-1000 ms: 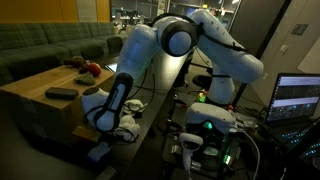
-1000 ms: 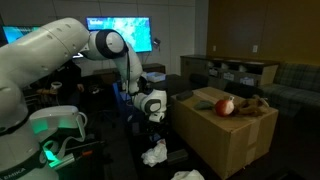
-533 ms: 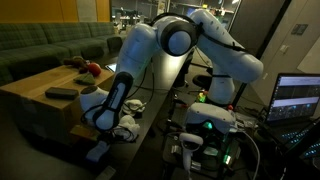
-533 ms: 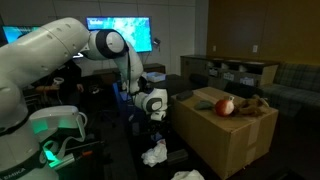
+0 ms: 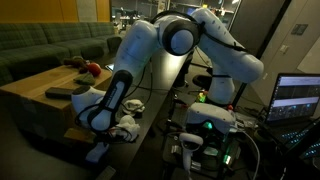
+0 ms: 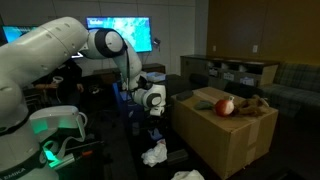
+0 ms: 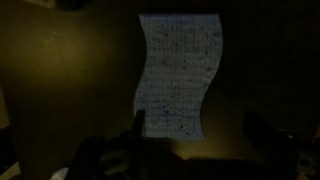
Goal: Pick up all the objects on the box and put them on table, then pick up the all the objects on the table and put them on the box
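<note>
The brown cardboard box (image 5: 35, 95) (image 6: 228, 135) carries a dark remote-shaped bar (image 5: 62, 93) and a red toy (image 5: 92, 68) (image 6: 225, 106). A white fluffy cloth toy (image 5: 126, 128) (image 6: 155, 153) lies lower down on the black table (image 5: 150, 125), beside the box, with a blue piece (image 5: 97, 152) near it. My gripper (image 5: 103, 122) (image 6: 152, 113) hangs over the table by the box's edge, above the blue piece. In the dim wrist view my gripper (image 7: 200, 135) is open, with nothing between its fingers (image 7: 138, 125). A pale speckled patch (image 7: 178, 75) lies ahead on the dark surface.
A green sofa (image 5: 45, 42) stands behind the box. A bright screen (image 6: 125, 33) glows at the back and a laptop (image 5: 297, 98) sits at the side. The robot's base (image 5: 205, 125) with green lights and cables takes up the near side.
The gripper has risen slightly and drifted a little toward the box. It has stayed open and nothing else has moved.
</note>
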